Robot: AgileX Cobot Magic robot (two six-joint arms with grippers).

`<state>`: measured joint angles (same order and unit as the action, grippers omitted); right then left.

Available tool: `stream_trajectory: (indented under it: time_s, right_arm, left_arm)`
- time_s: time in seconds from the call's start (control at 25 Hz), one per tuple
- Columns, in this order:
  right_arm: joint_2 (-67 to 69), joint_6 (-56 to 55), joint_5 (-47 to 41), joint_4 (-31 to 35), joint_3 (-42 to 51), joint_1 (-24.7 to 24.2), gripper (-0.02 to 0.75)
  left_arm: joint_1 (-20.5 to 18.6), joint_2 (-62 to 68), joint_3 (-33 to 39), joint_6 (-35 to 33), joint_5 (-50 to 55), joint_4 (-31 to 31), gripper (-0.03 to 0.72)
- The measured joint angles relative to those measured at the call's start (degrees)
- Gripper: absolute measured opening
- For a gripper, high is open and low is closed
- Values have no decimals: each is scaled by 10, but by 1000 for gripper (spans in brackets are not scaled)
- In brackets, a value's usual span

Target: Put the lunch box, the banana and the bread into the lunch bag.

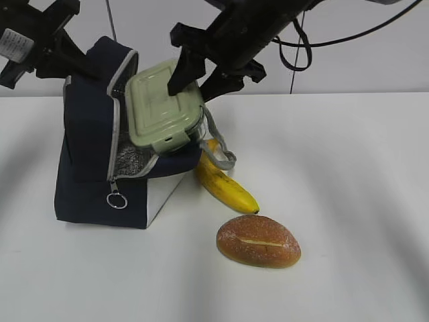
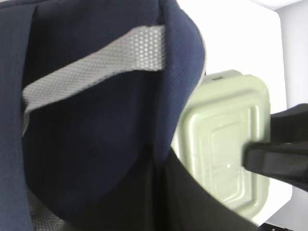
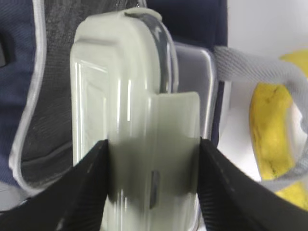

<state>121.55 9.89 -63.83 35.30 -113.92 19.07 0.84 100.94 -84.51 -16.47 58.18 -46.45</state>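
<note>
R gripper (image 1: 194,80) fingers clamp lunch box (image 1: 163,107) on edge at lunch bag (image 1: 94,168) mouth; L gripper, fingers pressed together, holds flap back; banana (image 1: 224,184), bread (image 1: 258,241) on table

The left end effector (image 1: 94,64) is in view at the lunch bag's (image 1: 87,181) raised flap, pinching its upper edge. The bag's inside is mostly covered by the lunch box (image 1: 164,107). The banana's (image 1: 224,184) upper end lies under a grey strap (image 1: 218,151). In the right wrist view the box is blurred and cut off at the bottom edge.
</note>
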Motion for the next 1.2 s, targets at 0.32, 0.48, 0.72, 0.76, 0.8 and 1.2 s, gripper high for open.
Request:
stream_trajectory:
  time_s: [0.32, 0.48, 0.72, 0.76, 0.8, 1.2]
  right_arm:
    - [46, -76, 22, -90, -66, 71, 386]
    - [84, -82, 42, -100, -86, 90, 386]
    - [130, -82, 103, -69, -93, 104, 386]
    - [138, -79, 109, -59, -93, 105, 386]
    - [144, -75, 114, -51, -94, 104, 386]
    - [167, -48, 88, -45, -122, 104, 526]
  left_arm:
    - [0, 0, 0, 0, 5, 1, -3]
    - [0, 0, 0, 0, 5, 1, -3]
    - [0, 1, 0, 0, 1, 1, -3]
    - [0, 1, 0, 0, -2, 3, -3]
    - [0, 1, 0, 0, -4, 5, -3]
    - [0, 1, 0, -1, -6, 13, -3]
